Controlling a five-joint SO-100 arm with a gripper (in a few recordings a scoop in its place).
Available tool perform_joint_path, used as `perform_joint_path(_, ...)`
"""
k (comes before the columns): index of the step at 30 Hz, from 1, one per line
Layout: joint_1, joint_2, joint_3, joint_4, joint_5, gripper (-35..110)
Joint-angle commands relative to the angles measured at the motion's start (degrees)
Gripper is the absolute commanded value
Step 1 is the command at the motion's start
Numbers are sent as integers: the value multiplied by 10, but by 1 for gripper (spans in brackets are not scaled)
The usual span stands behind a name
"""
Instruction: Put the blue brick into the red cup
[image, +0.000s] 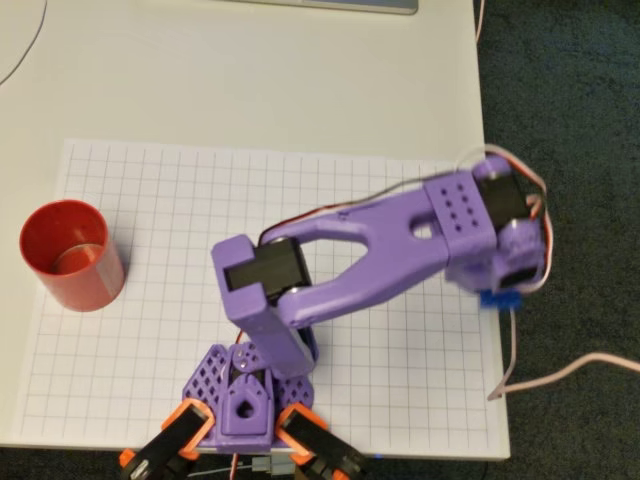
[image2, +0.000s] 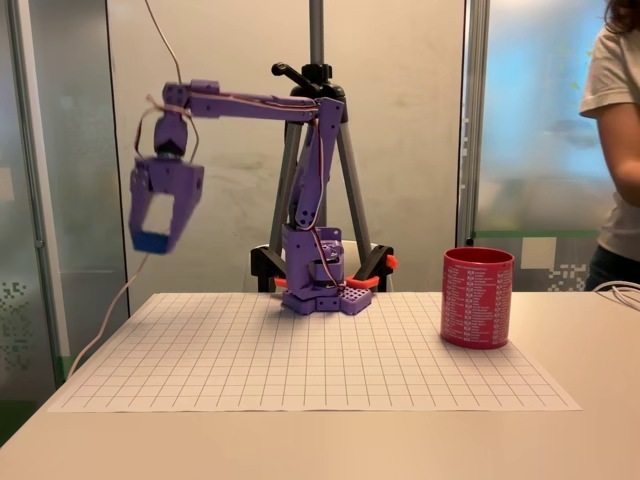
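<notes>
Across the middle of both views, the pale tabletop (image: 250, 90) carried a white grid mat (image2: 300, 350), a flat bare field with open squares between the arm's base and the cup. The purple arm (image: 350, 270) was clamped at the mat's lower edge in the overhead view and reached out toward the right, its wrist hanging past the mat's right border and the tabletop's edge, over the dark floor (image: 570, 120). In the fixed view that reach showed at upper left, lifted high, presumably to clear the cup's rim on the way over. The red cup (image2: 477, 298) stood upright and open-mouthed at the far side, well apart from the pincer. The pincer (image2: 152, 238) pointed down, closed around the blue brick (image2: 151, 241), gripped at its tips well above the mat. A person (image2: 622, 130) stood at the right edge.
</notes>
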Motion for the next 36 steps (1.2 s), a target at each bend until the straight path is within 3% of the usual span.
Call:
perform_joint_path(1,-52,65,-94,18,-41,0)
perform_joint_path(5,-143,117,-95,-4,-105,0)
perform_joint_path(9,-274,183,-85,-5,-100,0)
perform_joint_path(17,-718,258,-76,40,-25,0)
perform_joint_path(22,-935,256,-65,39,33,0)
perform_joint_path(30,-1220,272,14,77,47,0)
perform_joint_path(36,-1324,304,135,40,74,0)
